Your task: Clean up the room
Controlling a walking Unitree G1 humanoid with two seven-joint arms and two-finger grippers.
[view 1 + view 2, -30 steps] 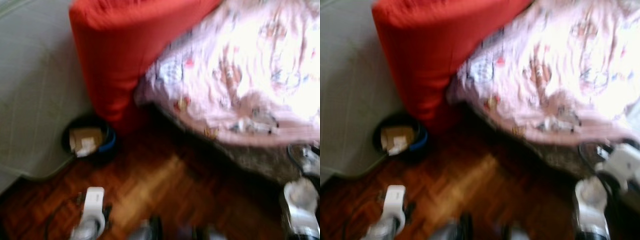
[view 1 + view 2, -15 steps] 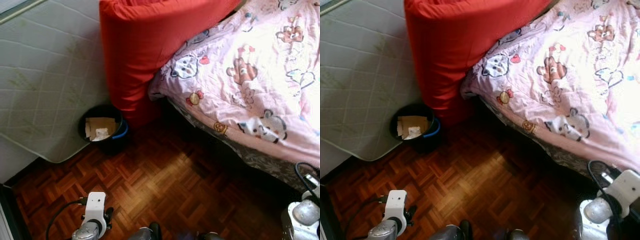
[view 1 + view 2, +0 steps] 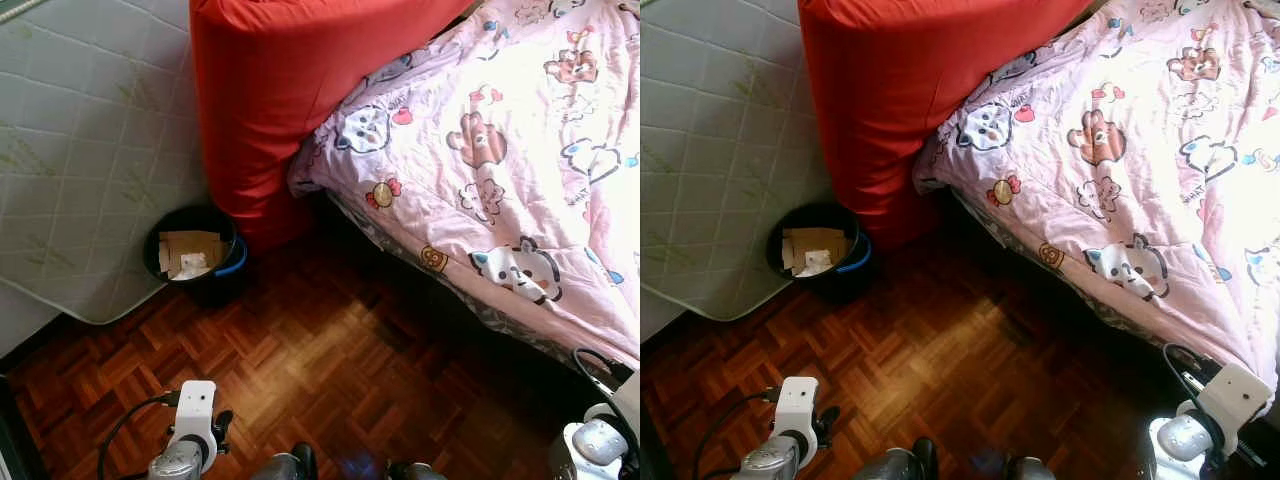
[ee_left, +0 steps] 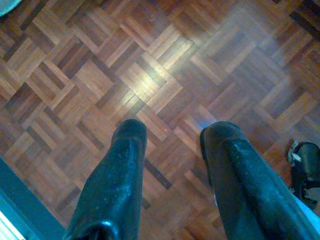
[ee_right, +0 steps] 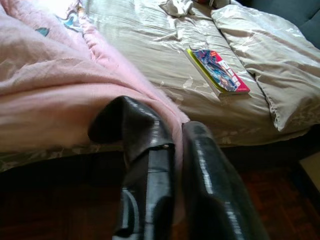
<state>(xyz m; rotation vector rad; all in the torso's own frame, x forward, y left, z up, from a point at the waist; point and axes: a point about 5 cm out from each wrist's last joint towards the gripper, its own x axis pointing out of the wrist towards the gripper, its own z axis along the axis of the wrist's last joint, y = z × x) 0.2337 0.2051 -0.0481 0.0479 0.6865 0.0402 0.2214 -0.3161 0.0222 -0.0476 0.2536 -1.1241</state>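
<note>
Head views, left to right. At 9 o'clock a quilted mattress (image 3: 70, 150) leans upright; just beside its lower edge stands the bin (image 3: 192, 254), a dark pail with a blue rim holding cardboard scraps and crumpled paper. At 12 o'clock a red cushion (image 3: 280, 90) stands on end, touching the bed. From 1 to 3 o'clock lies the quilt (image 3: 500, 150), pink with cartoon animals, its edge hanging toward the parquet floor (image 3: 330, 370).

The left gripper (image 4: 172, 137) hangs low at 7 o'clock above bare floor, fingers spread, holding nothing. The right gripper (image 5: 165, 132) hangs at 5 o'clock by the bed's edge, fingers pressed nearly together, holding the quilt's edge. Its wrist view looks across the quilt to a beige sheet, a pillow (image 5: 270, 60) and a book (image 5: 217, 70) lying flat on the sheet.

We judge the quilt the likely thing to tidy: soft, limp, bulky yet light. It will sag and slide, so we pinch a bunched fold at the hanging hem. The book is stiff and thin; we would grip its free edge.
</note>
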